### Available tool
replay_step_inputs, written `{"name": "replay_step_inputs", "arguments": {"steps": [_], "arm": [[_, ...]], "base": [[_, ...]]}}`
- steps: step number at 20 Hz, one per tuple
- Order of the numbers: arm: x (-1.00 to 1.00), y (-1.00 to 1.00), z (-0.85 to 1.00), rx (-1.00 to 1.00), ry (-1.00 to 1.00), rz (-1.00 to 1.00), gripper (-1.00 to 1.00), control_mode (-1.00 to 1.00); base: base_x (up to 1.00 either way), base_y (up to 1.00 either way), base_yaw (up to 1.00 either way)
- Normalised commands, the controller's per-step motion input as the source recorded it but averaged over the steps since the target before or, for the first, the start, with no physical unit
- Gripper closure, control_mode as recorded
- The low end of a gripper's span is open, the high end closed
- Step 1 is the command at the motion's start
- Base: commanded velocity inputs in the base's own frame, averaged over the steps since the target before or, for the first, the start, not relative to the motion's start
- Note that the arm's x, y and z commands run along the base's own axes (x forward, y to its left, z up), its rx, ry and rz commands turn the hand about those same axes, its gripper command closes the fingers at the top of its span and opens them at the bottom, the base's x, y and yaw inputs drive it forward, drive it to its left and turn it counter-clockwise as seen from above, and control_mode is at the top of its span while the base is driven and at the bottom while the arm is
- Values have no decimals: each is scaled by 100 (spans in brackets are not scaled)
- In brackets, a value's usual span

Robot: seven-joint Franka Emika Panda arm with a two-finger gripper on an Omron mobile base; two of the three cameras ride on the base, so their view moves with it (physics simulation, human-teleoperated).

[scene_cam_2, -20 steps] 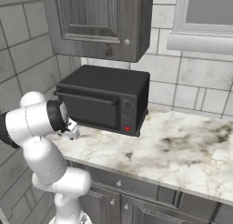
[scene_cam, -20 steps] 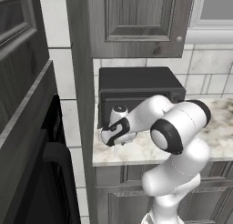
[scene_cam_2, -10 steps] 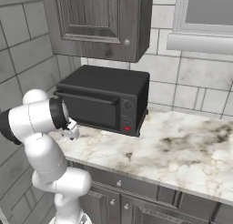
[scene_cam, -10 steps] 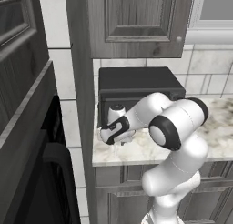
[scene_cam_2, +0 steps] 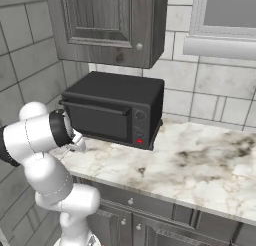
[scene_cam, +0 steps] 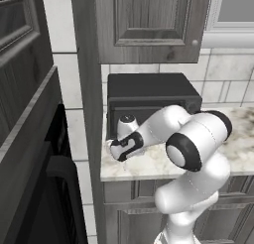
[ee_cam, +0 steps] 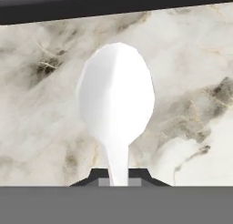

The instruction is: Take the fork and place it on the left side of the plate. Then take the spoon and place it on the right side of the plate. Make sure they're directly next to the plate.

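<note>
While the base views stay put, the end effector [ee_cam: 118, 176] has clenched onto the spoon [ee_cam: 116, 104] handle, low over the marble desk [ee_cam: 191, 82] before the toaster oven [scene_cam: 149, 99].

A rendered home kitchen: a marbled stone counter [scene_cam_2: 200, 160] runs along a wall of pale square tiles [scene_cam_2: 210, 97], with dark grey panelled wall cabinets [scene_cam_2: 107, 22] above and matching base cabinets [scene_cam_2: 150, 220] with small round knobs below. A black toaster oven [scene_cam_2: 117, 110] sits on the counter, and a tall dark built-in unit [scene_cam: 30, 139] stands at the counter's left end.
</note>
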Motion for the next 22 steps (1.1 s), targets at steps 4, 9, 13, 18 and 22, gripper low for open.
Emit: {"name": "replay_step_inputs", "arguments": {"steps": [4,9,13,18,22], "arm": [[-44,-2,26,0,-18,0,100,-100],[-44,-8,55,-1,-10,0,100,-100],[-48,-38,94,-1,0,0,100,-100],[-77,-65,100,0,0,0,100,-100],[-100,-87,77,0,5,0,100,-100]], "base": [[0,0,0],[0,0,0],[0,0,0],[0,0,0],[0,0,0]]}}
